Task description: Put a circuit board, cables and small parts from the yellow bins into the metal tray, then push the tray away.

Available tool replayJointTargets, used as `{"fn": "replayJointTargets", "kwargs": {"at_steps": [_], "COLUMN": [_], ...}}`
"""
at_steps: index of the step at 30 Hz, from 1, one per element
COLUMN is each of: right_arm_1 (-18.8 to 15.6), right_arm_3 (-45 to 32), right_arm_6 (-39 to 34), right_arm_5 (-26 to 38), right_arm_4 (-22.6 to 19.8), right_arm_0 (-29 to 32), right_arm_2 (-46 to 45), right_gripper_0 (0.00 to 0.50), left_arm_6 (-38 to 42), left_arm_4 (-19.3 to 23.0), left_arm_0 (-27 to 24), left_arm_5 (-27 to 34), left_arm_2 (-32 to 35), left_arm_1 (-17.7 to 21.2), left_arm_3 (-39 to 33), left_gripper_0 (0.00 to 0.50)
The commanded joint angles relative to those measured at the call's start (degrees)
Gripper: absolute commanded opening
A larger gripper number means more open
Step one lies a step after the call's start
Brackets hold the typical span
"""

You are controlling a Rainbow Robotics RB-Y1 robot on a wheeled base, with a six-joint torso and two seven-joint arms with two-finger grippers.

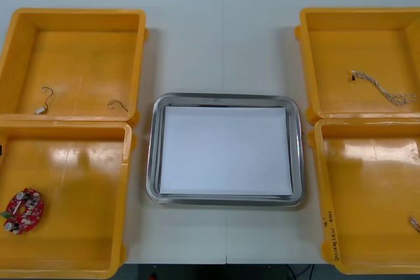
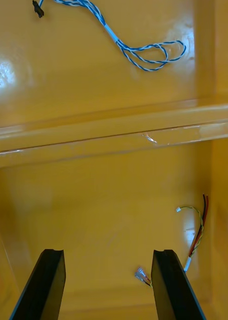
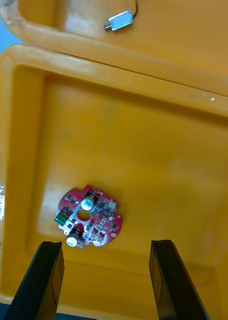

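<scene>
A round red circuit board (image 1: 23, 211) lies in the near left yellow bin (image 1: 72, 254). In the left wrist view my left gripper (image 3: 106, 245) hangs open over that bin, and the board (image 3: 88, 223) sits just beyond the fingertips, closer to one finger (image 3: 46, 280). My right gripper (image 2: 108, 252) is open over the near right bin (image 2: 93, 210). A red and yellow cable (image 2: 198, 230) lies beside one finger (image 2: 171, 285), by the bin wall. The metal tray (image 1: 226, 198), white inside, holds nothing.
A twisted blue and white cable (image 1: 384, 88) lies in the far right bin (image 1: 341, 44), also seen as the cable (image 2: 139, 50) beyond the bin walls. Two black cables (image 1: 44, 101) (image 1: 118, 104) lie in the far left bin (image 1: 79, 50); one metal-tipped end (image 3: 120, 20) shows.
</scene>
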Motion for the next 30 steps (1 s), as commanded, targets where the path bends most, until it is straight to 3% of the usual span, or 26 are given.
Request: {"fn": "replayJointTargets", "kwargs": {"at_steps": [1, 12, 22, 30], "right_arm_1": [-3.55, -4.95, -4.95, -5.83], "right_arm_3": [-2.75, -6.09, -7.32, -7.50], "right_arm_6": [2.89, 3.24, 4.03, 5.96], "right_arm_5": [-1.91, -10.96, -13.16, -15.45], "right_arm_4": [-0.90, -1.43, -2.31, -3.01], "right_arm_0": [3.57, 14.56, 19.13, 20.10], "right_arm_2": [-1.86, -2.04, -2.04, -2.12], "right_gripper_0": [0.500, 0.500, 0.500, 0.500], "left_arm_6": [1.73, 3.84, 5.86, 8.23], "left_arm_4": [-1.47, -5.16, -10.08, -14.92], "left_arm_0": [2.93, 4.42, 4.86, 7.94], "left_arm_5": [-0.24, -0.24, -2.05, -7.24], "left_arm_2": [4.66, 9.40, 9.23, 9.67], "left_arm_1": [-1.15, -5.37, -8.63, -13.72], "left_arm_3": [-1.06, -1.06, -1.06, -1.06], "left_gripper_0": [0.500, 0.500, 0.500, 0.500]}}
